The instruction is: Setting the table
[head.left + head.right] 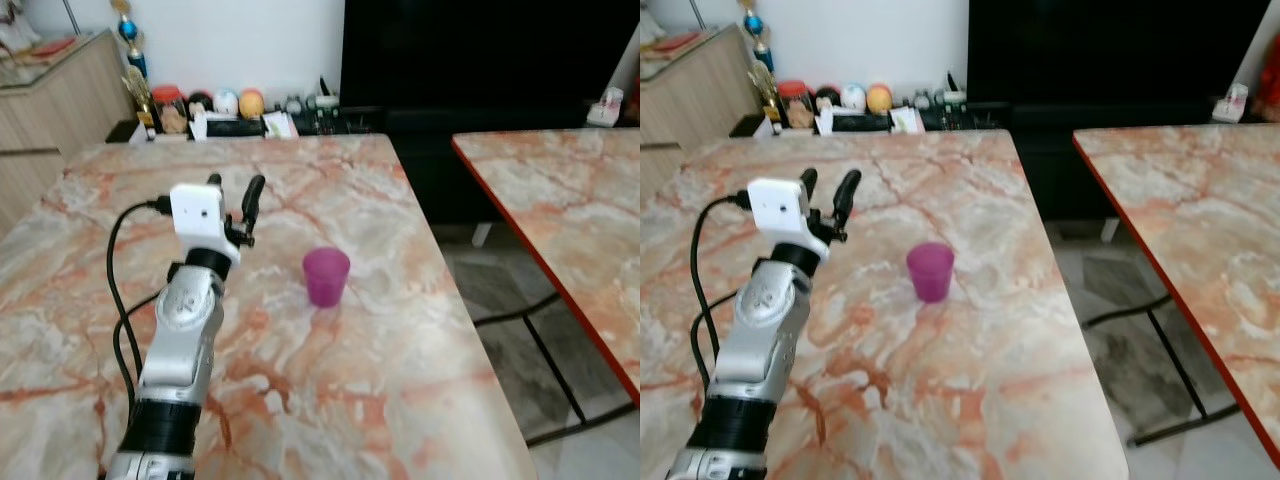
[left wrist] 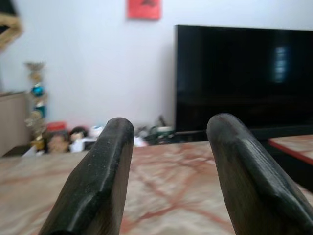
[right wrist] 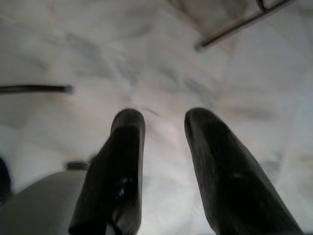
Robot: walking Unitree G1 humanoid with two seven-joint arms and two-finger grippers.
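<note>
- Purple translucent plastic cup [image 1: 326,276] is standing upright near the middle of the pink-and-orange veined marble table [image 1: 400,400], closer to the table's right edge, alone with bare top around it.
- Left gripper [image 1: 234,196] is hovering over the table to the cup's left and slightly beyond it, clearly apart from it, fingers pointing away toward the far wall.
- Its two black fingers [image 2: 98,181] are spread with a wide gap, gripping nothing; through the gap the tabletop and the far wall are showing.
- Right gripper [image 3: 159,147] is hanging idle, pointing down at the pale tiled floor [image 3: 161,54], fingers parted and carrying nothing.
- Step in hand looks like either reaching for the cup or having just placed it; I cannot tell which.
- If grasping: swing the wrist right and lower it, bring one finger each side of the cup wall at mid height, and close gently, since the light cup is likely to tip or slide on polished stone.
- Room: a second marble table with a red edge [image 1: 560,190] is standing to the right across a floor gap, a large black TV screen [image 1: 480,50] is on the far wall, and a low shelf of small ornaments and balls [image 1: 225,110] is sitting behind the table.
</note>
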